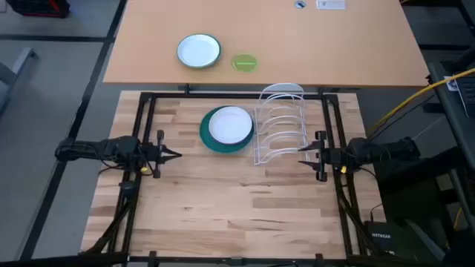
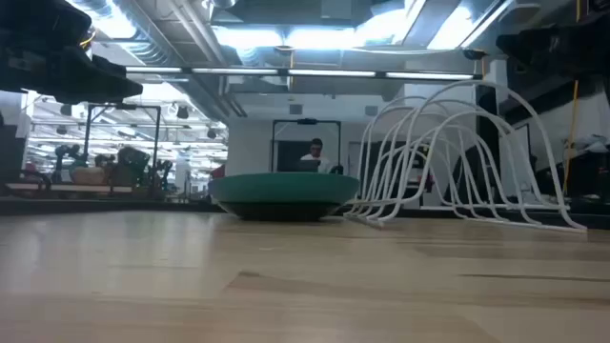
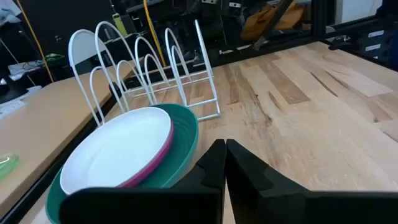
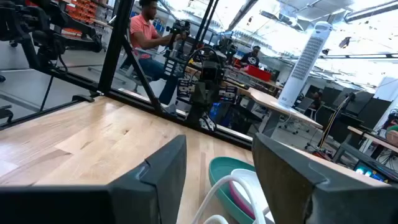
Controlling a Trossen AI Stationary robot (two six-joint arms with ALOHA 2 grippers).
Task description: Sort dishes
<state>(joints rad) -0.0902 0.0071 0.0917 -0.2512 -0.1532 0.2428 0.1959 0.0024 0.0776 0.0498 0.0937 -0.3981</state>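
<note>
A stack of three plates lies on the wooden table, left of a white wire rack (image 1: pixel 280 122). The large teal plate (image 1: pixel 206 137) is at the bottom, the magenta-pink plate (image 3: pixel 160 157) lies on it, and the plain white plate (image 1: pixel 230 124) is on top. The dark red speckled bowl is out of view. My left gripper (image 1: pixel 175 154) is shut and empty, above the table left of the stack. My right gripper (image 1: pixel 301 153) is open and empty, at the rack's near right corner. The stack also shows in the low view (image 2: pixel 284 193).
The rack (image 3: pixel 149 68) holds a white plate at its far end, its hoops upright. On the far tan table lie a white plate with a green rim (image 1: pixel 199 51) and a small lime-green dish (image 1: pixel 244 62). A black frame (image 1: pixel 223 95) borders the wooden table. People sit in the room beyond (image 4: pixel 146 31).
</note>
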